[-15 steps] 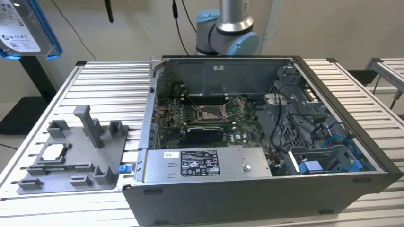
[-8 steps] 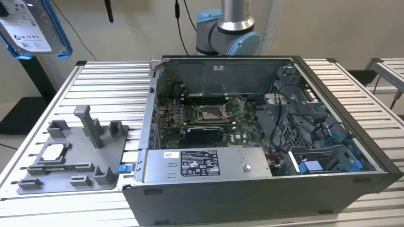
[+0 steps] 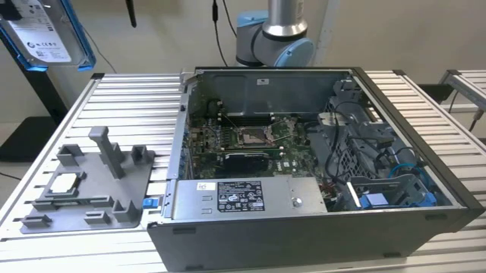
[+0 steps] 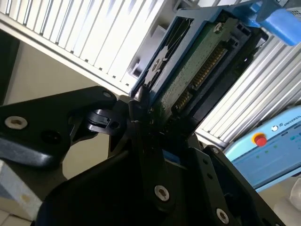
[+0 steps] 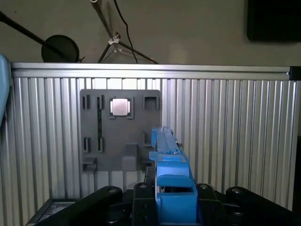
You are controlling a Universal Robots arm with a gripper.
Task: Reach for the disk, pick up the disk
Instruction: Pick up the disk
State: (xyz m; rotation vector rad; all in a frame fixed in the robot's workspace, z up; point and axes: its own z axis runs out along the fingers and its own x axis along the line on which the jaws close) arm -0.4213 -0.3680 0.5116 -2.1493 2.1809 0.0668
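clearly, tool (image 4: 146,112) clamped on disk (image 3: 43,38), square chip (image 5: 120,107) sitting in grey tray (image 5: 121,137)

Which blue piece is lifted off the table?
The disk, at the exterior view's top left: a silver drive in a blue frame, held by the end effector. The blue bracket sits down beside the case.

Silver arm (image 3: 287,14), pale-blue joint caps (image 3: 295,54), black claw (image 4: 143,113) with silver screws (image 4: 161,191).

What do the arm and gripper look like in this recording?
The arm is a silver tube with grey joints and pale blue caps. The gripper is black and angular, built of flat linked plates dotted with silver screw heads.
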